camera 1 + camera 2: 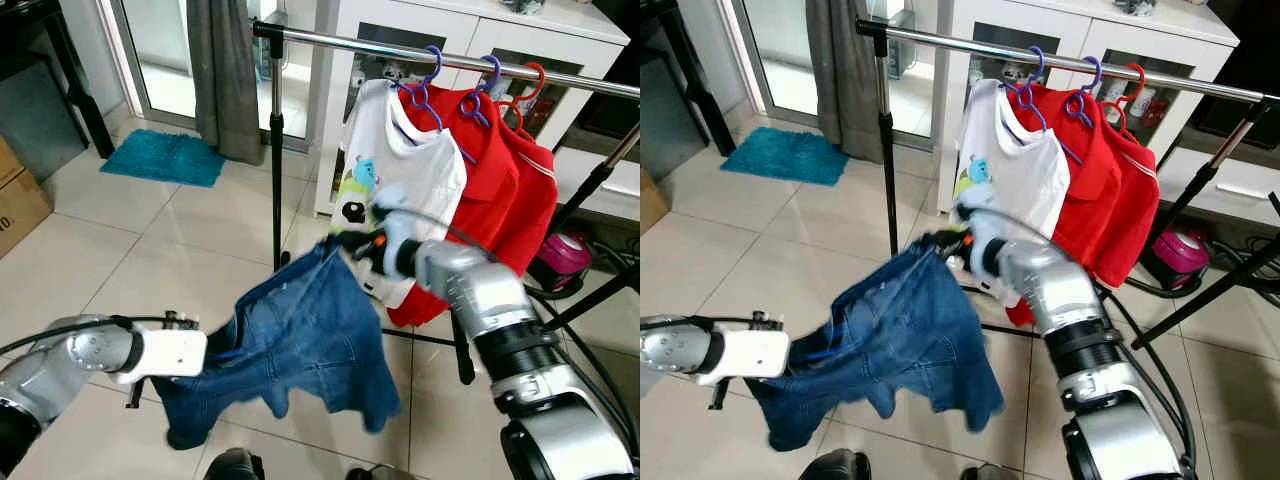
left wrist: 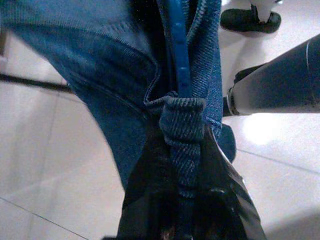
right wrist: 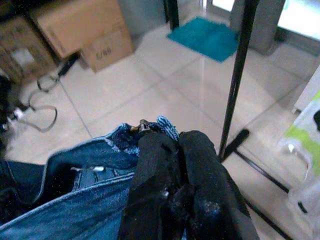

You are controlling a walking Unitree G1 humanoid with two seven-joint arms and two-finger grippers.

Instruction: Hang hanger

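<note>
A blue denim garment [image 1: 300,340] hangs stretched between my two grippers, low in front of the clothes rack. My left gripper [image 1: 215,352] is shut on its lower left edge; in the left wrist view the fingers [image 2: 150,200] pinch a denim fold with a blue plastic hanger [image 2: 179,55] running through it. My right gripper [image 1: 352,245] is shut on the garment's upper edge, just left of the white T-shirt [image 1: 410,170]. In the right wrist view its fingers [image 3: 200,165] are closed over the waistband [image 3: 125,142]. The silver rail [image 1: 350,42] runs above, well higher than the garment.
Two red shirts [image 1: 510,200] hang on purple and red hangers beside the white one. The rack's black upright [image 1: 275,150] stands left of my right gripper. A teal mat [image 1: 165,157], cardboard box [image 1: 15,200], white cabinet [image 1: 340,100] and pink appliance [image 1: 562,255] surround. A person's shoe [image 2: 250,20] is near.
</note>
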